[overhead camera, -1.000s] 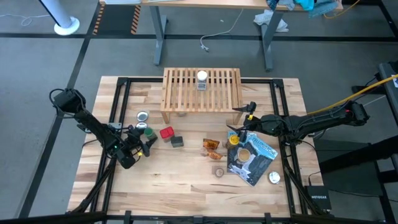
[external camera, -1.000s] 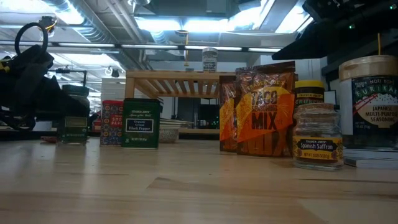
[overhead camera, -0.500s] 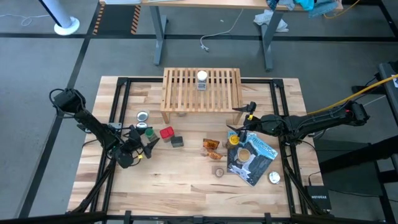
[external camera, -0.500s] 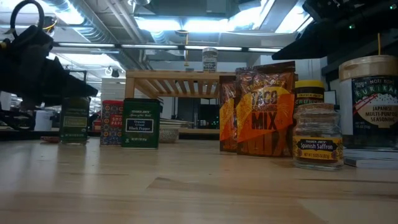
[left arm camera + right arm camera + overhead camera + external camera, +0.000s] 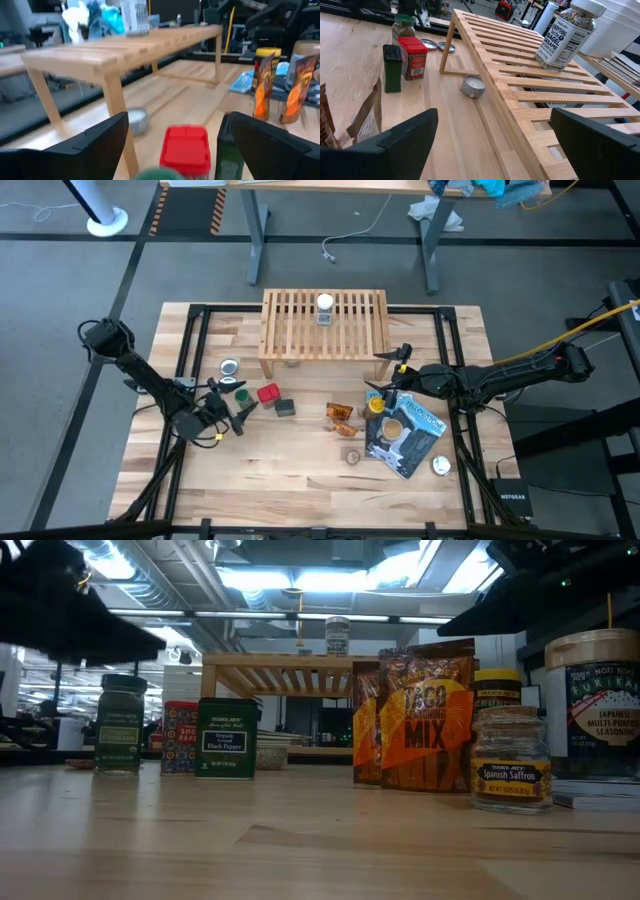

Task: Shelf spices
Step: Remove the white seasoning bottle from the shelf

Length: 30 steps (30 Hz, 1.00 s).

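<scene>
Left gripper (image 5: 226,416) released, jaws spread, well above the surface at about 8 o'clock from the shelf (image 5: 325,326), with the green-cap jar (image 5: 240,393) just beyond its tips and the red tin (image 5: 268,393) and dark tin (image 5: 286,407) close at 3 o'clock of that jar. Right gripper (image 5: 385,376) also released, idle at the shelf's 4 o'clock corner near the orange packets (image 5: 341,417); one jar (image 5: 325,307) already stands on the shelf. Risk: crowded cluster, so a finger closing on the jar may clip the red tin and topple it.

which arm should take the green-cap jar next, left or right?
Left, probably. The left gripper is open right beside the green-cap jar, with the red tin just past it. The right gripper is open too, but sits across the table by the yellow-cap jar, near the shelf.
</scene>
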Each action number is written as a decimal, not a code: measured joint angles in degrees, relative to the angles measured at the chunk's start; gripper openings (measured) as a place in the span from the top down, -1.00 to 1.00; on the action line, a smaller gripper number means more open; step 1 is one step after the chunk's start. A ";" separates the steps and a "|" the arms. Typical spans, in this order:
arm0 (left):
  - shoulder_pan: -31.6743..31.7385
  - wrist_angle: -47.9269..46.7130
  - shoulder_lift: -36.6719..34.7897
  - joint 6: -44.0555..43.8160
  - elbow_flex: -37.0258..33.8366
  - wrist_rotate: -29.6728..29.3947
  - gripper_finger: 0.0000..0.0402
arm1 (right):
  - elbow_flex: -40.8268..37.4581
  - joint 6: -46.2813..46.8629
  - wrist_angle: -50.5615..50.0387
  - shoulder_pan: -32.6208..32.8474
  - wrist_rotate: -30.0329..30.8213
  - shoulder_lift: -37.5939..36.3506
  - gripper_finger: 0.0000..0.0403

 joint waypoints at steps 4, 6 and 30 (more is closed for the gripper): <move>-0.02 10.44 -3.87 14.70 0.00 -0.60 -0.70 | 0.00 0.01 0.00 0.01 0.00 -0.01 -0.95; 0.00 18.66 -6.27 25.18 0.00 -0.58 -0.70 | 0.01 0.01 0.01 0.00 0.00 -0.01 -0.95; 0.00 33.74 -21.58 73.64 6.86 6.48 -0.70 | 0.02 0.00 0.48 0.01 0.00 0.00 -0.95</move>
